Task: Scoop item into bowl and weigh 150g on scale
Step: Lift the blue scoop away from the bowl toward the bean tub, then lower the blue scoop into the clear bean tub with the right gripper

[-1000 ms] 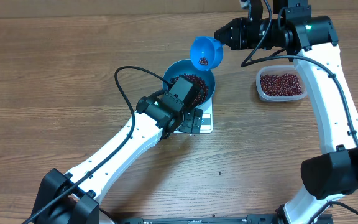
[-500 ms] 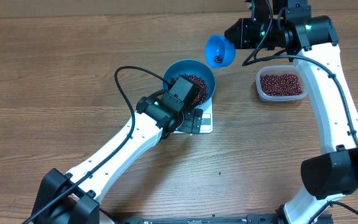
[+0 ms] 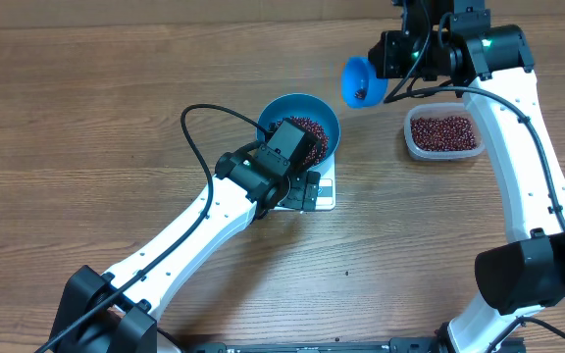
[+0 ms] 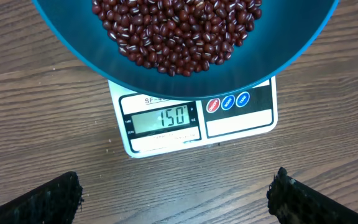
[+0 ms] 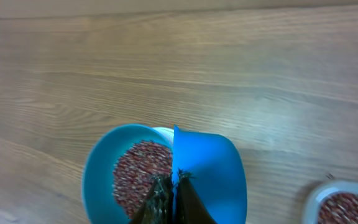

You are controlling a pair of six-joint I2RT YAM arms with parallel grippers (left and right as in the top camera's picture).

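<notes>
Bowl point(image 4: 260, 59) of beans point(image 4: 173, 31) sits on scale point(image 4: 238, 121) reading 150; left jaws stand wide open, right jaws clamped on blue scoop point(image 3: 353, 74) aloft between bowl and tub point(image 3: 444, 156).

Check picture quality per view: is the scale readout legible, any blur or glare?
Left wrist: sharp, display on the scale reads 150 with no glare, beans and bowl rim crisp. Right wrist: soft all over, scoop edges fuzzy, beans a reddish smear. Overhead: even light, faint shadows, no glare.
</notes>
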